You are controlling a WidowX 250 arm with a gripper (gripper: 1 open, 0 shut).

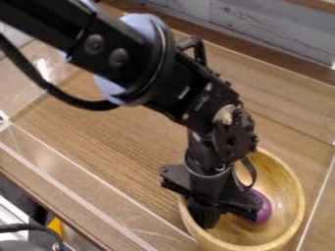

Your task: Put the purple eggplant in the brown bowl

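Observation:
The brown bowl [291, 183], round, light wood with a thick rim, stands at the lower right of the table. My black gripper [220, 214] points straight down into its hollow. The fingers are closed together low inside the bowl. The purple eggplant [260, 209], small and glossy, sticks out to the right of the fingertips, down near the bowl's floor. The gripper looks shut beside it. The wrist hides part of the eggplant and the bowl's left inside wall.
The bowl sits on a wood-grain table [92, 147]. Clear plastic walls [33, 74] border the table on the left and front. A pale plank wall [262, 25] runs along the back. My bulky black arm [131, 59] reaches in from the upper left.

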